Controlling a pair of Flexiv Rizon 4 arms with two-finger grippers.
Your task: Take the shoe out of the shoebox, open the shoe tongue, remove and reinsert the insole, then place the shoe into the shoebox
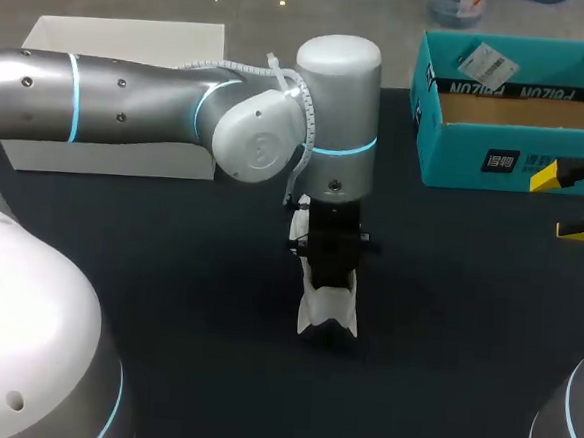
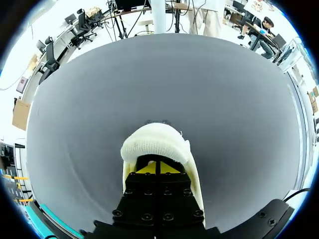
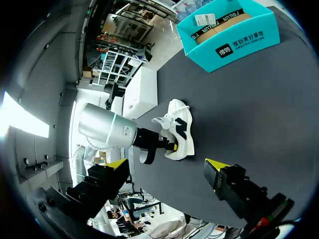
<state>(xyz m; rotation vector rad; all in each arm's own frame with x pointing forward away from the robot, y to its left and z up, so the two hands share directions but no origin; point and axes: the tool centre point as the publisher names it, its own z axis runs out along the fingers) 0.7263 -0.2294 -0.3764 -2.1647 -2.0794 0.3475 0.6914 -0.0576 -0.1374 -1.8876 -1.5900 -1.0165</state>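
The white shoe (image 1: 328, 304) with black side marks stands on the dark table near the middle, also seen as shoe (image 3: 180, 128) and as a knit white shoe (image 2: 155, 142) right under the left wrist. My left gripper (image 2: 157, 168) points straight down with its yellow tips pressed together, shut, inside the shoe's opening; whether anything thin is pinched between them is hidden. In the head view the left gripper (image 1: 328, 244) is a dark block above the shoe. The teal shoebox (image 1: 507, 159) stands open at the back right. My right gripper (image 1: 564, 205) hangs open beside the shoebox, holding nothing, also seen as right gripper (image 3: 165, 164).
A white box (image 1: 124, 42) stands at the back left, behind my left arm (image 1: 130, 102). The shoebox (image 3: 234, 37) holds brown paper and a tag. Bare dark tabletop (image 1: 465, 321) spreads around the shoe on all sides.
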